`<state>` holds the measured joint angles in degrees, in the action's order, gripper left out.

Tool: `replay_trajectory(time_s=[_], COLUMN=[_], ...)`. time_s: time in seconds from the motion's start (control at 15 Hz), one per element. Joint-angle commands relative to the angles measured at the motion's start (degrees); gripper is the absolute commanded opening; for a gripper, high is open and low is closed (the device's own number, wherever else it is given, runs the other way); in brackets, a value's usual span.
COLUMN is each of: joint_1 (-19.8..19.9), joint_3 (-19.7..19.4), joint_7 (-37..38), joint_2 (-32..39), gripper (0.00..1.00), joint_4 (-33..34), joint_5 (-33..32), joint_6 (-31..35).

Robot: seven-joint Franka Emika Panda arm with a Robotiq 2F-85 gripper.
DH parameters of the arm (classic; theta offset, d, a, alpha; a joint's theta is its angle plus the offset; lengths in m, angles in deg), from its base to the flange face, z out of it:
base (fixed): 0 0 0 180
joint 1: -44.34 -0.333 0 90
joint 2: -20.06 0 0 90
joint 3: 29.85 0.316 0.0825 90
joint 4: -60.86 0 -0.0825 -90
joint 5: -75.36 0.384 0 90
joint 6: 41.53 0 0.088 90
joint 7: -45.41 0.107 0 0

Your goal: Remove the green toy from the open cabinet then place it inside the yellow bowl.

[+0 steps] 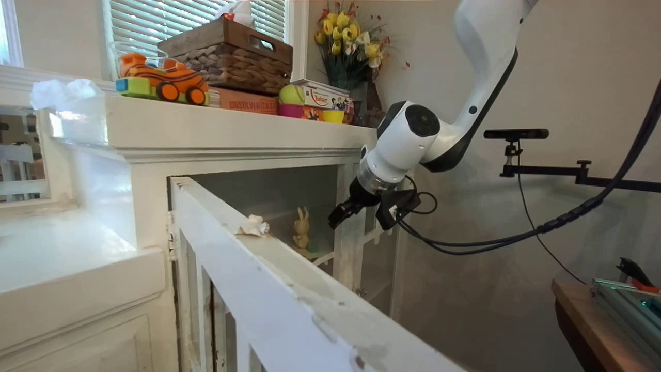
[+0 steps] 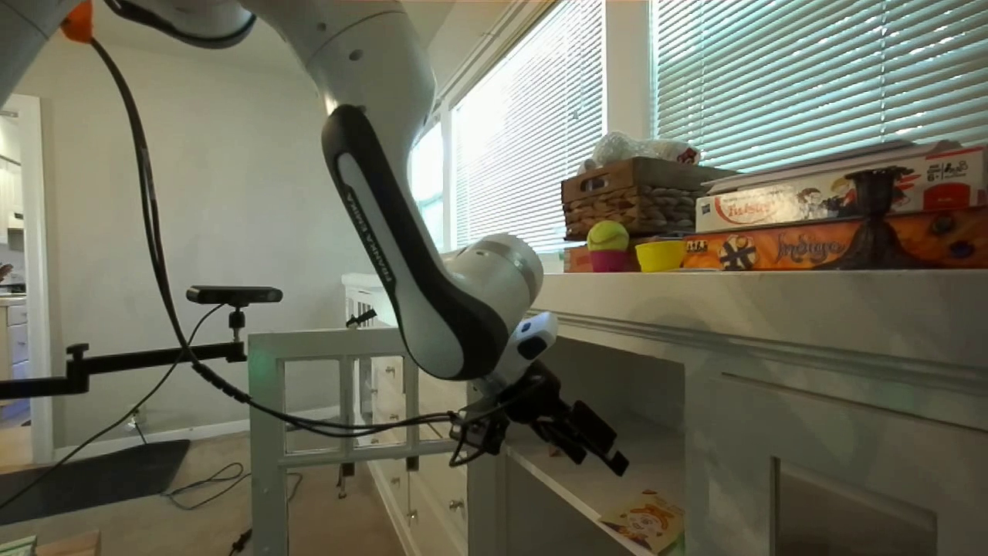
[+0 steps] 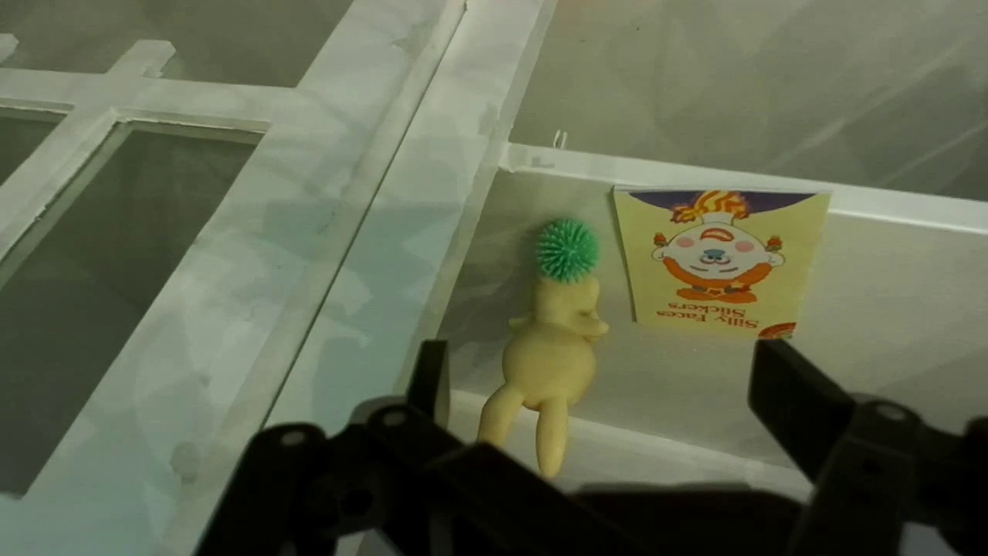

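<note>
So right now your gripper [image 3: 606, 378] is spread really wide, fingers [image 3: 434, 378] far apart, and it isn't holding a thing. It's hanging by the open front of the cabinet [image 1: 237, 135], with the arm [image 1: 480, 77] reaching down from above, and in an exterior view you can see a gap between it and the bunny [image 1: 301, 227]. The green toy [image 3: 567, 249] is on the shelf [image 3: 888, 324] in there, near the front edge. Check your wrist view: it's a round, spiky thing right next to the bunny (can't tell if they touch), and the sticker book [image 3: 718, 259] lies flat just on its other side. That view reads upside down, btw: the book's lettering is flipped and the bunny's ears aim at the bottom. From there the bunny lines up between your fingers, closer to one of them. Your bowl [image 2: 660, 256] is up on the cabinet top in both exterior views, sitting upright beside the pink cup [image 2: 608, 261] with a yellow-green ball [image 2: 607, 234] showing above it. You only get the bowl side-on, so what's inside is hidden. The game boxes [image 2: 810, 245] are right by it, and the basket [image 1: 248, 67] is a bit further back. The door [image 1: 299, 279] is swung wide open, with a crumpled white scrap [image 1: 254, 226] on its top edge. You've also got the orange car [image 1: 160, 77] up top, well apart from the bowl, plus the flowers [image 1: 343, 31] near the boxes.
</note>
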<state>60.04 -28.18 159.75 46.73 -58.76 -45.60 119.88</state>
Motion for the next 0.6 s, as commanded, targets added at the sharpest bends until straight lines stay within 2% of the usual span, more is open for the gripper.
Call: replay_trajectory(time_s=[0.0, 0.2, 0.27, 0.53], joint_1=[0.3, -0.7, -0.1, -0.1], joint_3=[1.2, 0.1, 0.4, 0.4], joint_7=[4.1, -1.2, 0.7, -0.2], joint_2=[4.9, 6.4, 4.9, 5.7], gripper=[1.00, 1.00, 1.00, 1.00], joint_4=[3.6, 3.6, 2.2, 2.4], joint_5=[-5.7, -2.8, -2.8, -2.8], joint_6=[-2.2, -2.0, -1.8, -1.8])
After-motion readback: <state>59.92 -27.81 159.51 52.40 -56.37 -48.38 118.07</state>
